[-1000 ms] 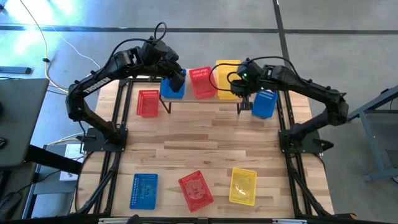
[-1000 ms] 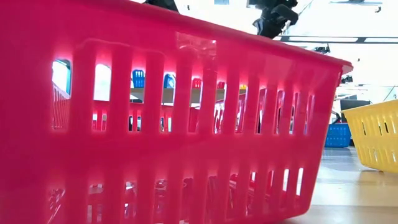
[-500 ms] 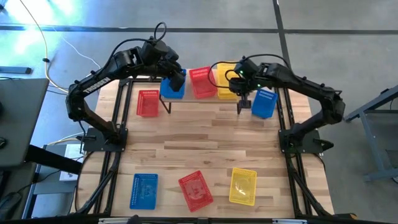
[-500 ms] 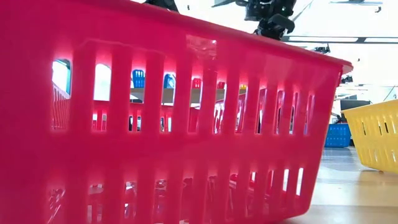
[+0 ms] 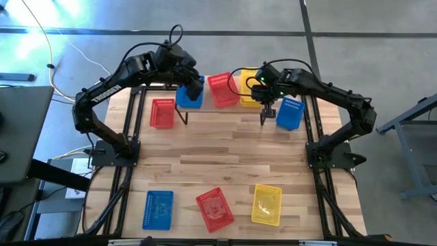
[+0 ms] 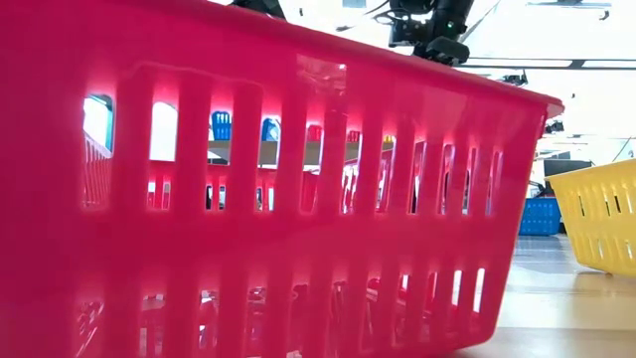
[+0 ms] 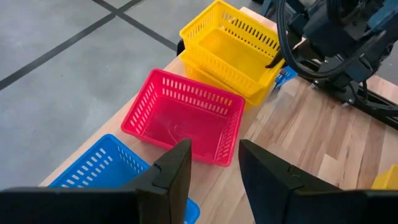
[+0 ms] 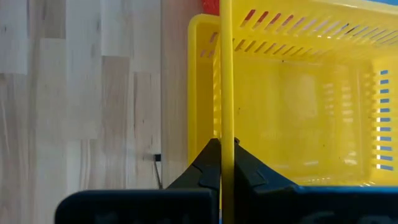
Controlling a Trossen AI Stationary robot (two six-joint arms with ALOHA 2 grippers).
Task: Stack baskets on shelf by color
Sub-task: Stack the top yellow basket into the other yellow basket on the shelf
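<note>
On the shelf (image 5: pixel 235 108) at the table's far side stand a blue basket (image 5: pixel 188 98), a red basket (image 7: pixel 186 121) and a yellow basket (image 8: pixel 298 124). A second yellow basket (image 7: pixel 231 43) hangs tilted just over the first, with my right gripper (image 8: pixel 225 152) shut on it. My left gripper (image 7: pixel 214 149) hovers open above the blue basket, touching nothing. Off the shelf, a red basket (image 5: pixel 162 113) and a blue basket (image 5: pixel 290 113) rest on the tabletop. My right gripper pinches the upper yellow basket's rim (image 8: pixel 227 106) between its two fingers, at the end facing the table's front. The fingers slant down from above and lie across the thin rim. The basket hangs tilted, partly inside the yellow one below; whether the two touch I cannot tell.
Near the front edge lie a blue basket (image 5: pixel 158 209), a red basket (image 5: pixel 214 208) and a yellow basket (image 5: pixel 266 203); the red one fills the low view. The middle of the wooden tabletop (image 5: pixel 225 147) is bare. The shelf's black legs (image 5: pixel 263 117) stand below its front edge.
My right gripper has sunk a little and shifted toward the table's left with the yellow basket, bringing it lower over the yellow basket on the shelf.
</note>
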